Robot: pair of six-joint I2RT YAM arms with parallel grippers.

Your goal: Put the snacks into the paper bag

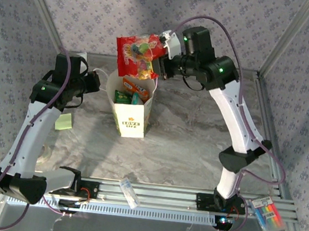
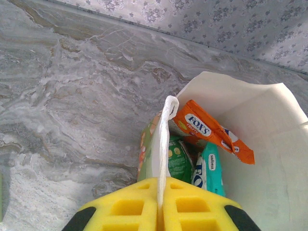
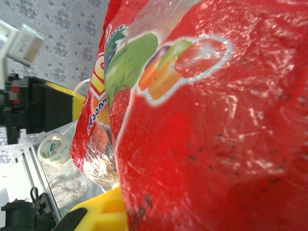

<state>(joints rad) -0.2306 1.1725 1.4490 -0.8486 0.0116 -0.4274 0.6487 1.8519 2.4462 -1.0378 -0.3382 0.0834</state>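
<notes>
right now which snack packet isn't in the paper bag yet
The red fruit-print packet, held by the right gripper above the paper bag. The orange Fox's packet, green packet and teal packet lie inside the bag.

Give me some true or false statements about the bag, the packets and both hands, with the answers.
1. The right hand holds a red packet above the paper bag. True.
2. The paper bag lies flat on its side. False: it stands upright with its mouth open.
3. An orange packet is already inside the bag. True.
4. The left hand is open and apart from the bag. False: it is shut on the white handle at the bag's left side.
5. The marker pack is inside the bag. False: it lies at the near right corner, outside the bag.
</notes>
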